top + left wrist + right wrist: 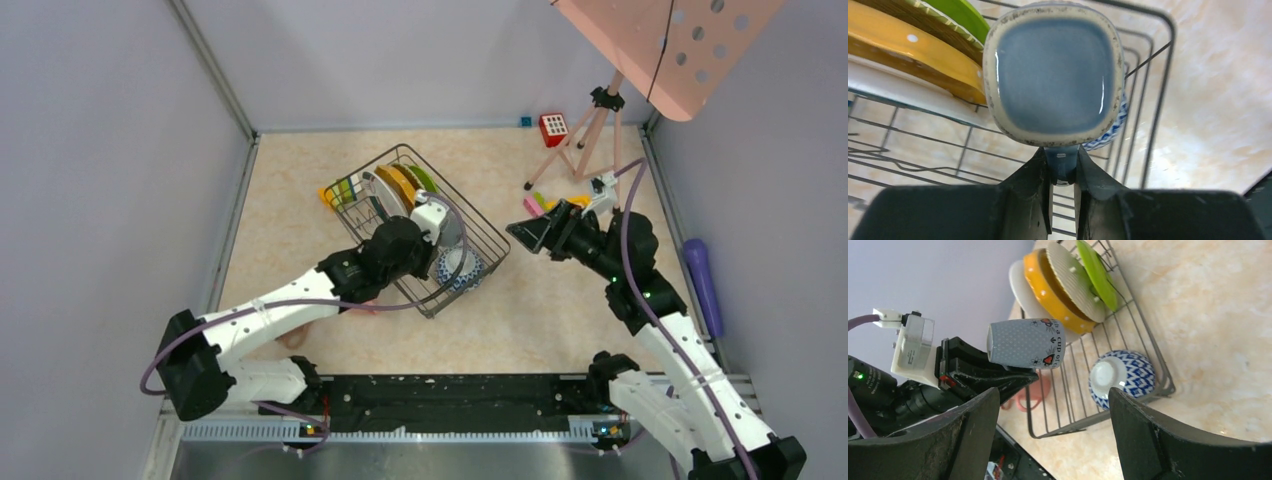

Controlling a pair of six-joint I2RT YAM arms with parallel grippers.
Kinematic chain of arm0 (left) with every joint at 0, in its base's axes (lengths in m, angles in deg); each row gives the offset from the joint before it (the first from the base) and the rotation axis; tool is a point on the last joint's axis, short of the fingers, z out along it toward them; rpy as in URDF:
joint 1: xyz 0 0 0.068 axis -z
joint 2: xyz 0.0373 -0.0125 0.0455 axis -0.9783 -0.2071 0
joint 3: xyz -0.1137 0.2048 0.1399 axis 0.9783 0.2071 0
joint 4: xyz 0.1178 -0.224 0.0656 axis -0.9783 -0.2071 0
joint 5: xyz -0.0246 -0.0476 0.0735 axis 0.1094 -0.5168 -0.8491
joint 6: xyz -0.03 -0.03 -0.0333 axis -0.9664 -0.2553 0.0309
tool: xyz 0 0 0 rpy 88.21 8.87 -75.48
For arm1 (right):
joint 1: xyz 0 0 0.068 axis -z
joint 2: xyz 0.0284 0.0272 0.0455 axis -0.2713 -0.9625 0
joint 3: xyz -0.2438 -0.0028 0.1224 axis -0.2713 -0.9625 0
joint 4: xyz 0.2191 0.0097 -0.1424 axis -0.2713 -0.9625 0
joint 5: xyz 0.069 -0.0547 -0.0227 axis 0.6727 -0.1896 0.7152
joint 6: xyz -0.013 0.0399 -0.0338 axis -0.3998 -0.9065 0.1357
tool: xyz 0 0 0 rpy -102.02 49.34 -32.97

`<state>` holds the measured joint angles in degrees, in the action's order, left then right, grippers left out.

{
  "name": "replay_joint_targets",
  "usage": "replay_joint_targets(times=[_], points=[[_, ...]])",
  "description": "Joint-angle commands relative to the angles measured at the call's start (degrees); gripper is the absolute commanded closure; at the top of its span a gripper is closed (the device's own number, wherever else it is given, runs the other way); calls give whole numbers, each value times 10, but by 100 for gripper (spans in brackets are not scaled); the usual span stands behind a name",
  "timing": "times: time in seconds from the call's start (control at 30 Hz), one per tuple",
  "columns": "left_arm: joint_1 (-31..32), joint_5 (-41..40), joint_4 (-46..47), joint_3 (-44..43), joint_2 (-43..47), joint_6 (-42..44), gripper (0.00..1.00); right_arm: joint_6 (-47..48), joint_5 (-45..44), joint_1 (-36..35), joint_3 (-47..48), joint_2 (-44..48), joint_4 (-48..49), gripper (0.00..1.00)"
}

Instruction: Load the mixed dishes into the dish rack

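The grey-blue mug (1053,75) hangs sideways above the dish rack (1159,100), its handle pinched between the left gripper's (1062,167) fingers (1030,175). The blue-white patterned bowl (1123,375) lies in the rack below it. The right gripper (1053,397) hovers beside the rack over the tabletop (560,310), its fingers spread wide.

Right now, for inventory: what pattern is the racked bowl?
Blue-white lattice round bowl; right wrist view.

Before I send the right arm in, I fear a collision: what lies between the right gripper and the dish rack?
Nothing: only bare tabletop shows between the open right gripper and the dish rack in the top external view.
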<state>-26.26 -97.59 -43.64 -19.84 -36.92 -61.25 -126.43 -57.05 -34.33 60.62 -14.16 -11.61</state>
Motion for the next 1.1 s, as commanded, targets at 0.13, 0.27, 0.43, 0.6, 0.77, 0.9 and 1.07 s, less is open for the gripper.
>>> replay_joint_targets(times=[0.13, 0.27, 0.43, 0.6, 0.77, 0.9, 1.07], points=[[-14, -2, 50, -32, -64, 206, 100, 85, -27, 2, 72, -14, -78, 23], [-15, -39, 49, -55, -110, 224, 100, 104, -29, 6, 87, -11, -98, 23], [-17, -55, 52, -76, -166, 220, 100, 107, -29, 12, 82, -5, -103, 23], [-27, -81, 61, -99, -210, 187, 100, 104, -29, 17, 75, 6, -107, 23], [-32, -93, 78, -114, -251, 173, 100, 105, -36, 22, 71, 18, -116, 24], [-34, -105, 84, -121, -280, 158, 100, 105, -34, 25, 72, 21, -122, 24], [-40, -100, 84, -122, -303, 133, 100, 103, -33, 27, 74, 21, -122, 24]])
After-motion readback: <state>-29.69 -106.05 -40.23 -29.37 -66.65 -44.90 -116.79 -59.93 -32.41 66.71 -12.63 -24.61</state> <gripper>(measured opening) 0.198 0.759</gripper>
